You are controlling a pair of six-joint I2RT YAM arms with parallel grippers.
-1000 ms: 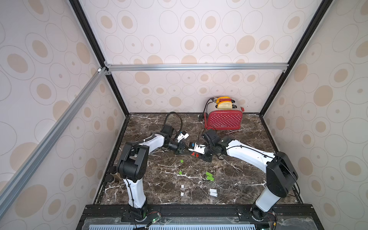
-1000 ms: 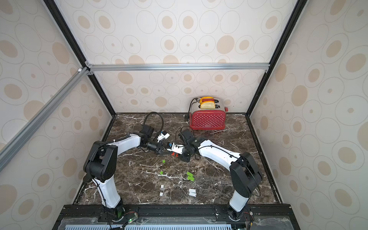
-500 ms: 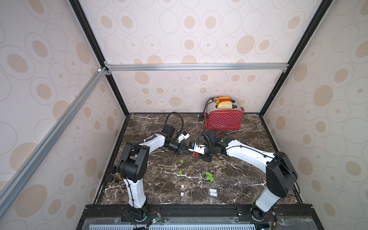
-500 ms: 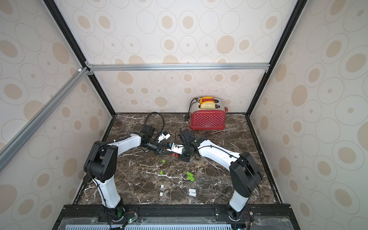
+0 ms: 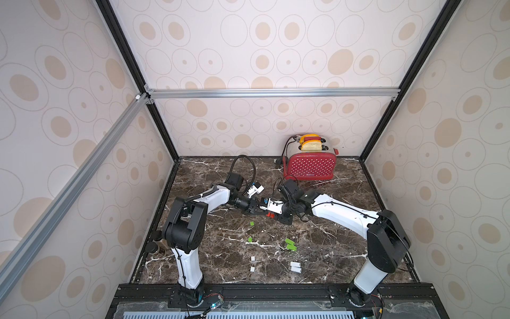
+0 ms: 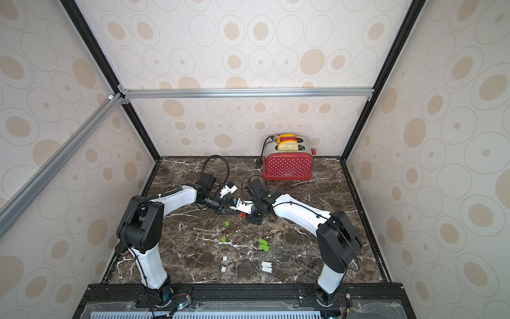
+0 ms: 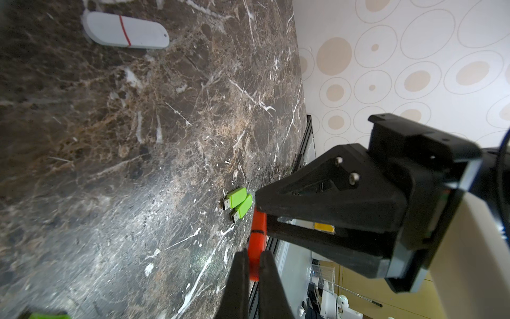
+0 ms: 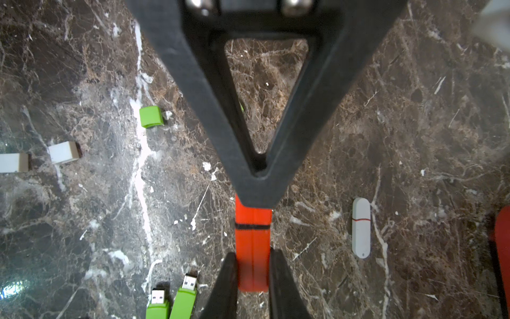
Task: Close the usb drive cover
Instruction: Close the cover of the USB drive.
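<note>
Over the bench (image 5: 331,248), 11 o'clock of the green drives (image 5: 290,244), the grippers have edged together: left fingers (image 7: 240,276) and right fingers (image 8: 226,281) stay clamped on the red drive's (image 8: 252,243) ends, seam hairline-thin, so it looks closed.

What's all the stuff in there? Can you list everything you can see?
orange USB drive: one, orange, held between both grippers
green USB drives: two, green, uncapped, side by side on the table
green caps: two, green, apart, mid-table
white caps: two, white, near the front
white USB drives: two, white, uncapped, side by side near the front
striped USB drive: one, white with a red stripe, capped, on the table near the grippers
toaster: one, red with white dots, at the back
toast slices: two, yellowish, in the toaster
table: one, dark marble
left gripper: one, black, jaws shut on the orange USB drive
right gripper: one, black, jaws shut on its other end
</note>
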